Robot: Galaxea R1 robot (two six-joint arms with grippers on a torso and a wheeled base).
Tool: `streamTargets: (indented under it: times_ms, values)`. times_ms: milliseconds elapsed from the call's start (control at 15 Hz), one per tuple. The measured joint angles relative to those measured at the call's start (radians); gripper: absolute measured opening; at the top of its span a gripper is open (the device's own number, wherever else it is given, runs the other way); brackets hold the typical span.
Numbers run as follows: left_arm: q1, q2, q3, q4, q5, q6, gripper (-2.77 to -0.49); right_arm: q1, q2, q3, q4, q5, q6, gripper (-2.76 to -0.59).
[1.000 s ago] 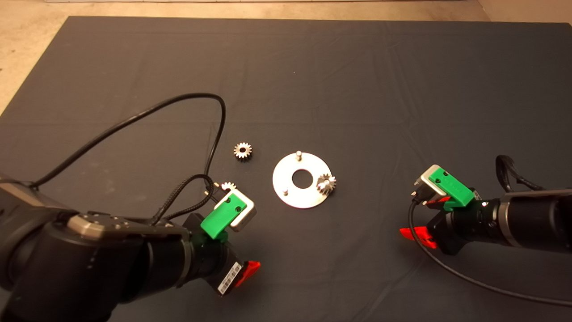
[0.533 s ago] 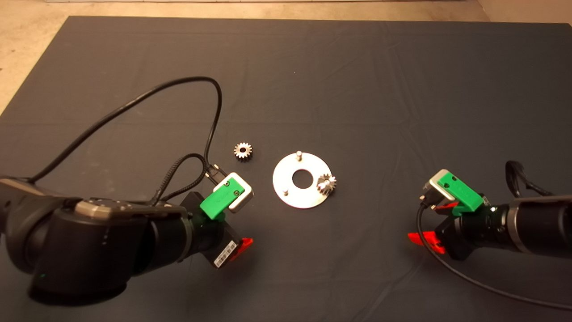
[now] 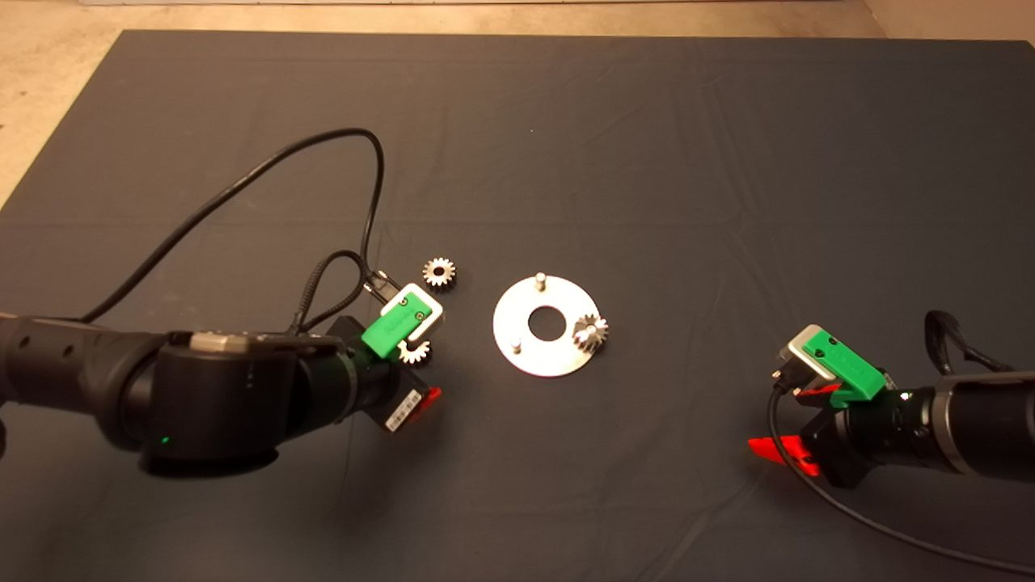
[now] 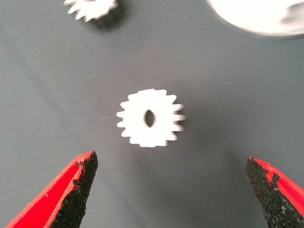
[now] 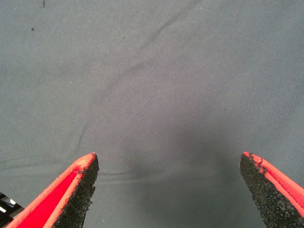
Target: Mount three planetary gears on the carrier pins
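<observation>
The round silver plate lies mid-mat with one planetary gear on its right carrier pin. Two carrier pins stand bare. A second gear lies loose to the plate's left. A third gear lies flat on the mat, half hidden under my left wrist. My left gripper is open just above it. In the left wrist view the gear lies ahead of the open gripper, with the other gear and the plate beyond. My right gripper is open and empty.
The left arm's black cable loops over the mat behind the wrist. The right wrist view shows only bare creased mat between the open gripper. The pale floor borders the mat at the far left.
My left gripper has moved away from the front edge and now hovers over the third gear. My right gripper has drawn back to the right and toward the front edge.
</observation>
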Motion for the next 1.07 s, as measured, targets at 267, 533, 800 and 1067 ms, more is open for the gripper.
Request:
streamTargets:
  times_ms: [267, 533, 800, 1067]
  values:
    - [0.001, -0.004, -0.035, 0.004, 0.000, 0.039, -1.04, 0.000, 0.000, 0.000, 0.000, 0.001, -0.010, -1.15]
    - [0.001, -0.007, -0.049, 0.005, 0.000, 0.043, -1.04, 0.000, 0.000, 0.000, -0.001, 0.001, -0.012, -1.15]
    - [0.003, -0.004, -0.049, 0.008, -0.001, 0.038, -1.04, 0.000, 0.000, 0.000, -0.001, 0.001, -0.012, -1.15]
    - [0.003, -0.004, -0.068, 0.008, -0.019, 0.038, -1.04, 0.003, 0.000, 0.000, -0.002, 0.001, -0.012, -1.15]
